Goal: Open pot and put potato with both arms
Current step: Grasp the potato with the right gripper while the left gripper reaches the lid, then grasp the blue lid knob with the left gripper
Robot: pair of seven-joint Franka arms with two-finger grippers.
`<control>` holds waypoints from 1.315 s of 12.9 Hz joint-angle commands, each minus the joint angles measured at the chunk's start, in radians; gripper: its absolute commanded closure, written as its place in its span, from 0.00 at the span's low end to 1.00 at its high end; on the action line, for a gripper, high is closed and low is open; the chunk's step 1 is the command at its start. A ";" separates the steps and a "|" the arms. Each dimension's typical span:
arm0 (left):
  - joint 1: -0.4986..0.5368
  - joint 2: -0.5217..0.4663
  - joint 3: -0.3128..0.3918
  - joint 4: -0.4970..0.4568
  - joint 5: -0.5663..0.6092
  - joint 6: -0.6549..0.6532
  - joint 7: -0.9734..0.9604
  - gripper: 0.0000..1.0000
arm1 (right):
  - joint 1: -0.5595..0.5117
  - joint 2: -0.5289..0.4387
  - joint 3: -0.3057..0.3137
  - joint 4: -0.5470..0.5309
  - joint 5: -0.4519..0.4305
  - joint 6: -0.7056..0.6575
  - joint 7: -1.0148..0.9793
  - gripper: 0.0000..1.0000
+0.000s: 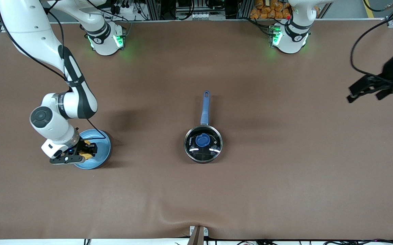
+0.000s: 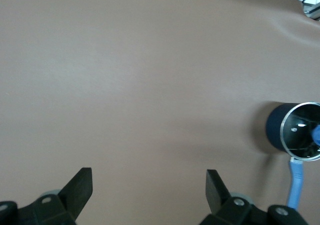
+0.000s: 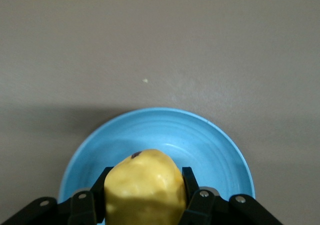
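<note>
The black pot (image 1: pixel 203 143) stands mid-table, its blue handle (image 1: pixel 205 107) pointing toward the robots' bases. The glass lid's blue knob (image 1: pixel 202 140) shows on top of it, so the pot is covered. My right gripper (image 1: pixel 80 153) is down over the blue plate (image 1: pixel 100 149), shut on the yellow potato (image 1: pixel 86 156). In the right wrist view the potato (image 3: pixel 144 185) fills the gap between the fingers (image 3: pixel 192 190), above the plate (image 3: pixel 165 130). My left gripper (image 1: pixel 364 92) hangs open and empty in the air at the left arm's end of the table. Its wrist view shows the pot (image 2: pixel 295 132) far off.
The brown table cloth has a fold near the front edge (image 1: pixel 169 212). A metal bracket (image 1: pixel 198 234) sits at the front edge, nearer the camera than the pot.
</note>
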 commanded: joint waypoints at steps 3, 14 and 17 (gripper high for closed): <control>-0.017 0.103 -0.176 0.066 -0.004 0.015 -0.218 0.00 | 0.008 -0.051 0.060 0.052 0.015 -0.127 0.131 1.00; -0.437 0.519 -0.188 0.211 0.228 0.283 -0.669 0.00 | 0.025 -0.048 0.124 0.098 0.015 -0.125 0.215 1.00; -0.559 0.642 -0.101 0.281 0.306 0.388 -0.766 0.00 | 0.039 -0.045 0.124 0.099 0.031 -0.124 0.226 1.00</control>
